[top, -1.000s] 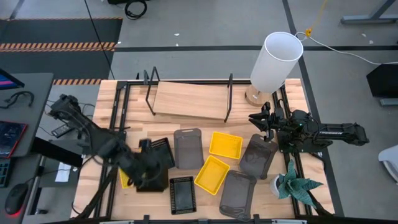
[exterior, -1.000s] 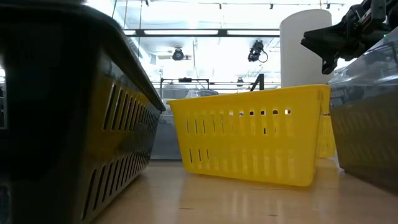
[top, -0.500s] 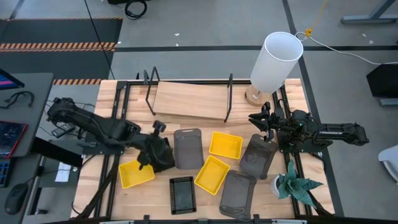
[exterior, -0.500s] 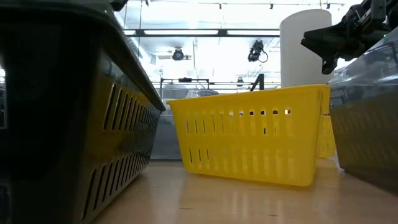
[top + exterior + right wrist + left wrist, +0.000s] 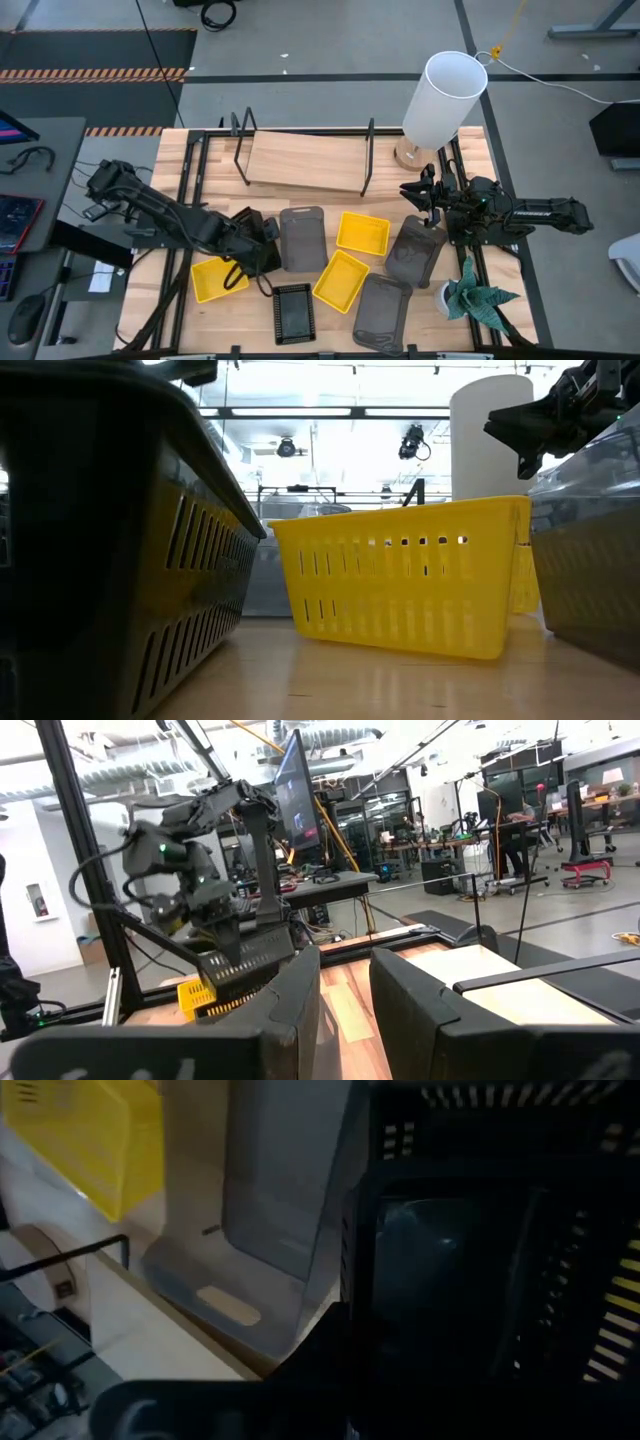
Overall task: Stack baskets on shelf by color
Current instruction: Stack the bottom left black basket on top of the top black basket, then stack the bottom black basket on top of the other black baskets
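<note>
Near the left edge of the surface, the left gripper pinches a black basket between its fingers, the shelf lying beyond it, while the right gripper waits, fingers slightly spread.

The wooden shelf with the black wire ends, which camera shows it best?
The high view: the shelf shows whole from above, its board bare, at the table's far side behind the baskets. The right wrist view catches only part of the pale board past that arm's fingers. The left wrist view also shows only part of it, and the low view does not clearly show it.
</note>
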Tool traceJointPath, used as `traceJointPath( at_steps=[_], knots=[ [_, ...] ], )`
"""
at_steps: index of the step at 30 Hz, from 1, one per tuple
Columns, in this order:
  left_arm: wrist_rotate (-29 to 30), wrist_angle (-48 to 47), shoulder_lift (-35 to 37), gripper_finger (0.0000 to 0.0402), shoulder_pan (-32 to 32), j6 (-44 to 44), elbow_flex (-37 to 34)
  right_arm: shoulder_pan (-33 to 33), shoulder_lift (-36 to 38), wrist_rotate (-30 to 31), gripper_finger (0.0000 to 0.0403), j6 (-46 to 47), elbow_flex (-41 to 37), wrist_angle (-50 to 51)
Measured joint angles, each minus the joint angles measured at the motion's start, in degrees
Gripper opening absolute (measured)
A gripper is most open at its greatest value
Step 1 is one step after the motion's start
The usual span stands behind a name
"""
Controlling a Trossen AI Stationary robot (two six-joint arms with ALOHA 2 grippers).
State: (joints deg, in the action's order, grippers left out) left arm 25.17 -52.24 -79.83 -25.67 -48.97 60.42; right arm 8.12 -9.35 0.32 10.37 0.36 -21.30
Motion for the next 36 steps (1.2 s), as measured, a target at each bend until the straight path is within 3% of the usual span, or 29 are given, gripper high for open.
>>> traceJointPath(
  at_steps=[13,24,29,36],
  knots=[
    [-9.1,-0.1,-1.6,0.0014,0.0,3.7,0.0,0.0,0.0,0.0,0.0096,0.0,0.0,0.0],
    [-9.2,-0.5,-1.6,0.0090,0.0,8.1,0.0,0.0,0.0,0.0,0.0096,0.0,0.0,0.0],
    [-6.6,-0.5,-1.6,0.0127,0.0,10.8,0.0,0.0,0.0,0.0,0.0096,0.0,0.0,0.0],
    [-5.9,-0.3,-1.6,0.0135,0.0,11.5,0.0,0.0,0.0,0.0,0.0096,0.0,0.0,0.0]
  ],
)
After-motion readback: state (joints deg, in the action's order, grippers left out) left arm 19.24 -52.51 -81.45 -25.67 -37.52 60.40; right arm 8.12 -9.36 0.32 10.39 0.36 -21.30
